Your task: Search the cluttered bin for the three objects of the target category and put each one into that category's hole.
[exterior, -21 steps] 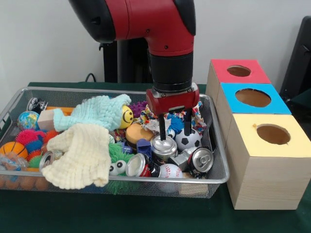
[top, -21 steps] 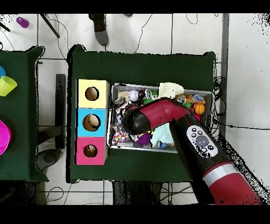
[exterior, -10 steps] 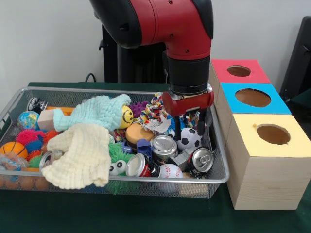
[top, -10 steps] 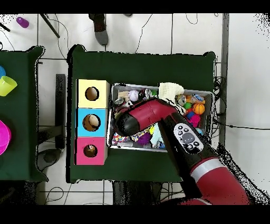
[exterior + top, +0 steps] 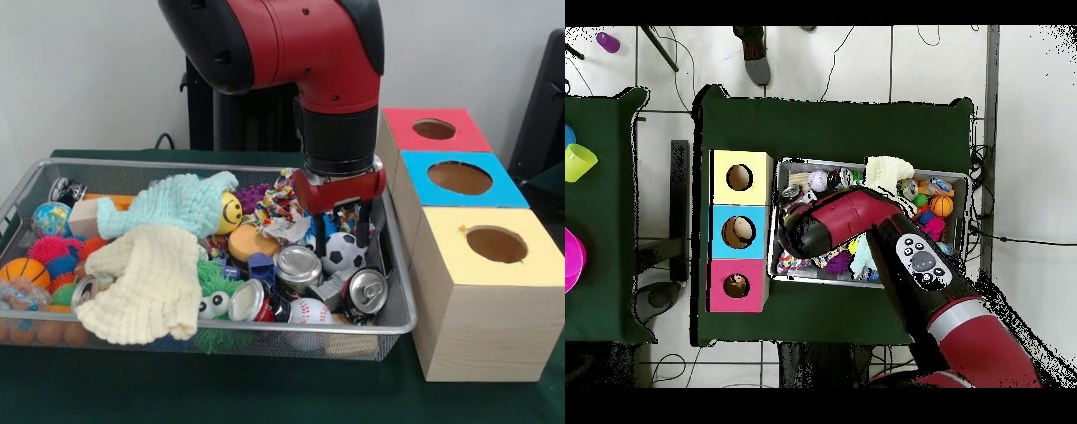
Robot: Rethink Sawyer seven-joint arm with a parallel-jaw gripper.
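Note:
The wire bin (image 5: 399,318) holds mixed clutter. My gripper (image 5: 341,228) hangs open just above the soccer ball (image 5: 342,253) at the bin's right end, with the ball between its fingers (image 5: 362,228). An upright silver can (image 5: 297,265) stands left of the ball. A lying can (image 5: 364,291) and a red lying can (image 5: 254,302) are nearer the front rim, with a baseball (image 5: 309,311) between them. Three wooden boxes stand right of the bin, each with a hole on top: red (image 5: 433,130), blue (image 5: 459,177), yellow (image 5: 494,243). In the overhead view the arm (image 5: 865,215) hides the gripper.
Two knitted cloths, cream (image 5: 146,283) and mint (image 5: 172,203), cover the bin's middle left. Spiky balls (image 5: 53,252), a basketball toy (image 5: 22,272), a globe ball (image 5: 50,218) and more cans (image 5: 84,290) fill the left end. A smiley ball (image 5: 229,212) and rope toy (image 5: 281,199) lie behind.
The gripper has moved right from over the silver can to over the soccer ball and come down a little. It has barely moved in the last half second. Nothing was picked up.

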